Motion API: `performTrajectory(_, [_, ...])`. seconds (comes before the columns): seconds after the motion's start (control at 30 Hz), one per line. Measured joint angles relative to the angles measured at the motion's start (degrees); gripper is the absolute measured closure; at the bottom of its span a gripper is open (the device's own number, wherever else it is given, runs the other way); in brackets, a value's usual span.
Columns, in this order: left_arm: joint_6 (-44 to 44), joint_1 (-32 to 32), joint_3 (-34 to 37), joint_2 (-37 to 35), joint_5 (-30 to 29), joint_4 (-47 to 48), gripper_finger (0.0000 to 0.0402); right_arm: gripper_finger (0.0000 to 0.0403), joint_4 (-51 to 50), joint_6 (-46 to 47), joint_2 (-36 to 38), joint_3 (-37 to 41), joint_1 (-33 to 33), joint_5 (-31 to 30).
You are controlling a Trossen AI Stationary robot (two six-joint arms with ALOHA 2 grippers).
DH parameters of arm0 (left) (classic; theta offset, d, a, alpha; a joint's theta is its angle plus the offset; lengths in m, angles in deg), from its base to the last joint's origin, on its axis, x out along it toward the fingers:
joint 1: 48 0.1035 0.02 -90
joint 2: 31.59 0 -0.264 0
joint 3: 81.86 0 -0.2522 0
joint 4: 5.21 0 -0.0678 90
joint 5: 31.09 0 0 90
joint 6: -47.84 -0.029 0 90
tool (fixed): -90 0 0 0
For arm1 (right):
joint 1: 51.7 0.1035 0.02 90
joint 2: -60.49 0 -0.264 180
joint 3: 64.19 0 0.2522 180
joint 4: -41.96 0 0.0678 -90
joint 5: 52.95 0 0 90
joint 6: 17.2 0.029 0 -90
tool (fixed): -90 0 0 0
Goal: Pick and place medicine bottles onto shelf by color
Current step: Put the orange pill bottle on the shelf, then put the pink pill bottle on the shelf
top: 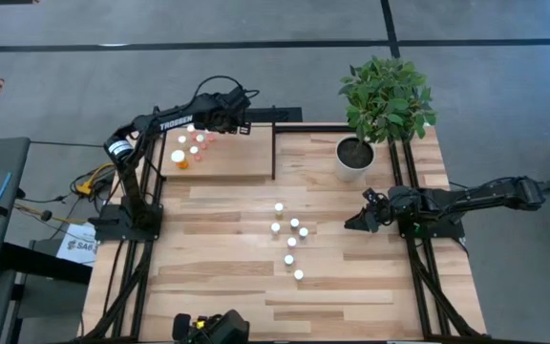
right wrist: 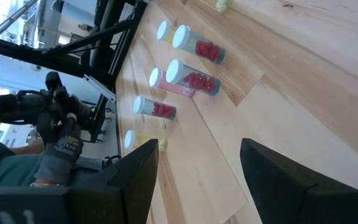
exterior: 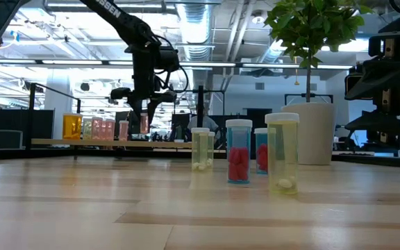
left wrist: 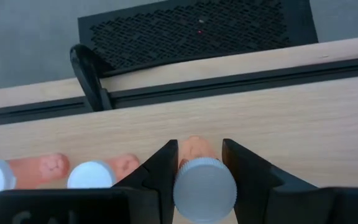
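Pale wood everywhere: plank table (top: pixel 351 287) filling the middle of the high view, small shelf (top: pixel 227 167) in its upper left. Left arm (top: pixel 151 129) rising from a base at the left table edge, elbow bent, forearm reaching right across the shelf's top edge, left gripper (top: pixel 210 134) pointing down over the shelf. Closed on a pink bottle (left wrist: pixel 199 168), as seen in the left wrist view: dark fingers (left wrist: pixel 160 171) pressed on either side, white cap (left wrist: pixel 205 190) facing the camera. Two more pink bottles (left wrist: pixel 98 173) standing just beside, toward the lower left of that view. On the shelf in the high view, a cluster of pink bottles near the gripper and an orange bottle (top: pixel 179 160) lower left of them. Same row visible at the left of the low view, orange one (exterior: pixel 71 126) leftmost, gripper (exterior: pixel 143 114) hanging above the pink ones. Right arm (top: pixel 475 198) lying low from the right edge, stretched leftward, right gripper (top: pixel 359 221) raised above the table right of centre, fingers (right wrist: pixel 135 177) spread apart, holding nothing. Loose bottles (top: pixel 292 239) grouped mid-table, left of that gripper and apart from it; red-filled and yellowish ones (exterior: pixel 239 151) upright in the low view's centre. White plant pot (top: pixel 353 158) at the upper right.
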Motion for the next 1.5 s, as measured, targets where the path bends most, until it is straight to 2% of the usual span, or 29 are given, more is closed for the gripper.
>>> performTrajectory(0.33, [1.39, 1.59, -0.04, 2.95, 4.11, -0.21, 0.0299, 0.0153, 0.00, 0.00, -0.01, 0.01, 0.00, 0.01])
performTrajectory(0.5, [1.40, 2.04, -0.04, 2.93, 3.17, -0.41, 0.0299, 0.0153, 0.01, 0.00, -0.01, -0.01, 0.01, 0.01])
performTrajectory(1.0, [1.55, 3.50, -0.07, 2.93, 5.43, 0.73, 0.0297, 0.0153, -0.01, 0.00, -0.02, 0.01, -0.01, 0.01])
performTrajectory(1.5, [1.51, 3.50, -0.12, 2.91, 4.95, -0.22, 0.0204, 0.0153, -0.01, 0.00, 0.01, 0.01, 0.01, 0.01])
